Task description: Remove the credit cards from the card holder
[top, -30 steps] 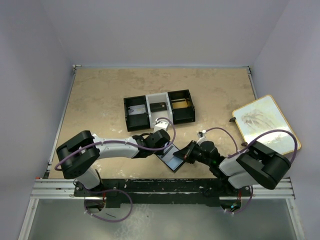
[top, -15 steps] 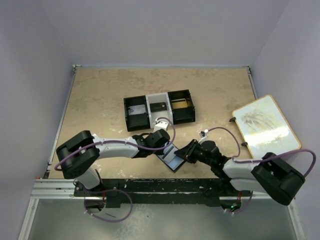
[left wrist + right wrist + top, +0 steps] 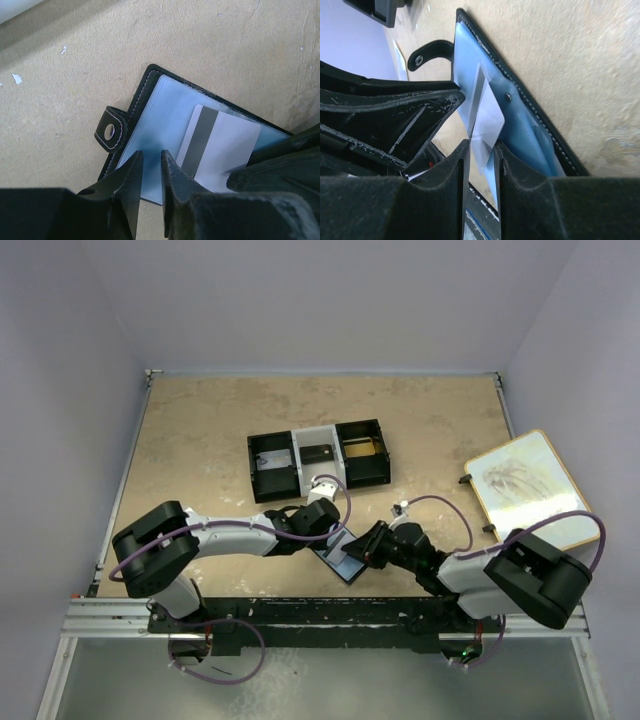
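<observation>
The black card holder [image 3: 347, 558] lies open on the table between both grippers, its pale-blue sleeves [image 3: 150, 125] facing up. A white credit card [image 3: 225, 145] with a grey stripe sticks partway out of a sleeve. My left gripper [image 3: 150, 156] is closed down on the edge of a blue sleeve, near the strap with the snap [image 3: 111, 132]. My right gripper [image 3: 481, 147] is at the card holder's [image 3: 530, 130] other side. Its jaws stand apart, and the credit card's [image 3: 487, 125] corner lies loose between them.
A black-and-white three-compartment tray [image 3: 318, 458] stands behind the grippers with a dark card in its middle bay and a gold one on the right. A tan-framed board [image 3: 530, 488] lies at the right edge. The left gripper [image 3: 328, 530] and right gripper [image 3: 366, 552] are close together.
My right gripper has opened and no longer pinches the card. The right arm's elbow swung out to the right and came back. The left arm and card holder have not moved.
</observation>
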